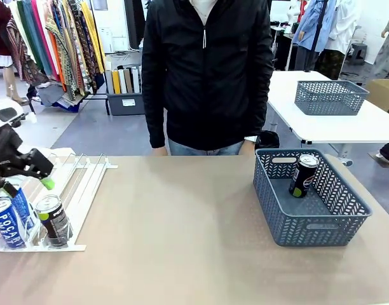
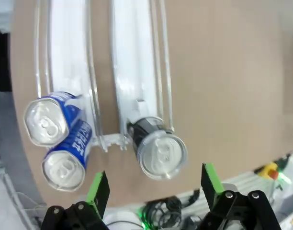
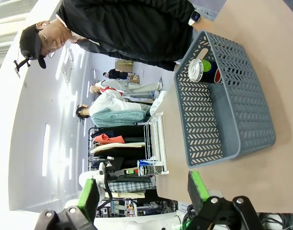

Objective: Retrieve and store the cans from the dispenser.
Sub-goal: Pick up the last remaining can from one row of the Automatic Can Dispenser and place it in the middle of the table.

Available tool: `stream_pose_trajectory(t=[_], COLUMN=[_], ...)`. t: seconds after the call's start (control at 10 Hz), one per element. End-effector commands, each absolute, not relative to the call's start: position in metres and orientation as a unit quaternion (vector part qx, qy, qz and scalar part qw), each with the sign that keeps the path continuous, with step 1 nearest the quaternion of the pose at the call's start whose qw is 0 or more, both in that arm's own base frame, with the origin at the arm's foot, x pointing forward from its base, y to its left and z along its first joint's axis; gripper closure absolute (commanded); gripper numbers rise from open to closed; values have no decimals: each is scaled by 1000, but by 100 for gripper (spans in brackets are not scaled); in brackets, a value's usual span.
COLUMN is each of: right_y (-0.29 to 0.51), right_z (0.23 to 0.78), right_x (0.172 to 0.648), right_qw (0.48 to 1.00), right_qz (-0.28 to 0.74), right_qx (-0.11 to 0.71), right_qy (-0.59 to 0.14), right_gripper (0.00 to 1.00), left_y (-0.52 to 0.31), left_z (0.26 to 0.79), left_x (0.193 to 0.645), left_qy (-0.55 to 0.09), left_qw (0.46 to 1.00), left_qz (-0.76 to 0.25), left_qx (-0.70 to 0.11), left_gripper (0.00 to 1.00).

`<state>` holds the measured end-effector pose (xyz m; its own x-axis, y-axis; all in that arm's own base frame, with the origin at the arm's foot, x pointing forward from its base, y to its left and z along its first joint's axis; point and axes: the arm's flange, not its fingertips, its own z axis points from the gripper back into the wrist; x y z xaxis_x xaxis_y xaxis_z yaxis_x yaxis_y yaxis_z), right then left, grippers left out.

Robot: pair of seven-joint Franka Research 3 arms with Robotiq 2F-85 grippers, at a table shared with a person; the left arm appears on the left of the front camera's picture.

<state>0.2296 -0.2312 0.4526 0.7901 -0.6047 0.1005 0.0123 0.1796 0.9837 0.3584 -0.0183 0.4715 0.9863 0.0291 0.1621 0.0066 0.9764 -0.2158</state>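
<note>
The black can [image 2: 161, 152] that we take as next to be picked stands at the low end of the dispenser [image 2: 132, 62], in the lane on the side nearer the middle of the table [image 1: 182, 229]. It rests against the clear stopper, roughly upright with a slight lean. Its silver top faces the left wrist camera, so its long axis runs close to the line of the left tool [image 2: 155, 181].

That tool is released: its green pads stand well apart with nothing between them. The can sits just ahead of them, in line with the gap but not yet inside it. From here we judge that the move is a straight advance along the fingers until the pads flank the can's wall.

In the neighbouring lane two blue cans [image 2: 47, 120] [image 2: 65, 165] crowd the low end, touching each other. They stand just beside the black one, so the pad on that side has little room.

The left arm is plainly the nearer one. The right tool [image 3: 142, 189] is also released and empty, and it looks toward the grey-blue basket [image 1: 321, 222] at the table's other side, well apart from the dispenser. In that basket one black can [image 1: 304, 176] leans against the far wall, and the rest of its floor is bare. A person [image 1: 207, 70] stands at the far edge.
</note>
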Motion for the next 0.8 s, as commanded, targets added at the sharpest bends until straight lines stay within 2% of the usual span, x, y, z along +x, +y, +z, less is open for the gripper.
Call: stream_pose_trajectory(t=[0.0,0.1,0.2,0.5,0.7], right_y=[-232,-232,-232,-232,-232], right_z=[453,453,453,453,453], right_x=[225,225,225,225,225], right_qw=[733,733,733,733,733], right_qz=[-205,-205,-205,-205,-205], right_qx=[601,601,601,601,601], right_qy=[-242,-242,-242,-242,-242], right_gripper=[0,0,0,0,0], left_y=[-25,-31,-21,-25,-42], left_z=[457,455,466,465,449], left_x=[357,357,360,364,366], left_qy=[-105,-124,-98,-108,-102], left_qw=[992,989,991,990,994], left_qz=[41,33,20,22,12], left_qx=[-60,-72,-86,-84,-43], left_gripper=[0,0,0,0,0])
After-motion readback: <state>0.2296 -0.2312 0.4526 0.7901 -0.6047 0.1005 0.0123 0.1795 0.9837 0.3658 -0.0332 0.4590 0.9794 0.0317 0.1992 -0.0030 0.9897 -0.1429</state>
